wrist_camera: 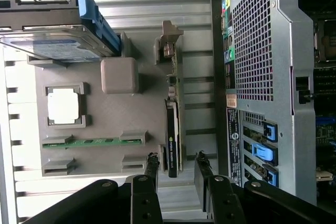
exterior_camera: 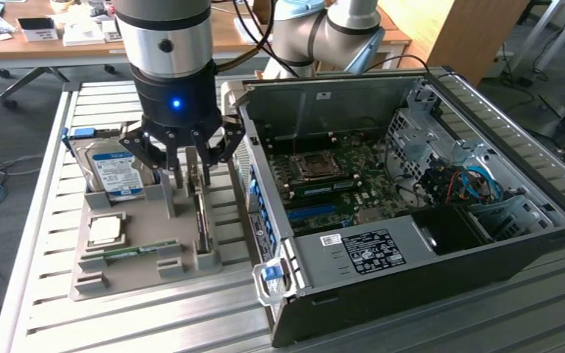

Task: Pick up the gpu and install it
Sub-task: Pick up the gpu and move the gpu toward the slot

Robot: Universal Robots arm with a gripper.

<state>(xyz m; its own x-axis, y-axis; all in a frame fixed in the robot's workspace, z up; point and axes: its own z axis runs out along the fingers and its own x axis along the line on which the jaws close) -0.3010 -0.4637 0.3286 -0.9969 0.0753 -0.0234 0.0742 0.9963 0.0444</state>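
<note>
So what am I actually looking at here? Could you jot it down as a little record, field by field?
Grasp: fingers open, one on each side of the gpu, with gaps showing
Gpu: standing on edge in a slot of the gray tray, not lifted
Also in tray: hard drive, processor chip, memory stick
Computer case: side open, beside the tray, on the exterior view's right
Work so far: gpu not yet installed
</note>
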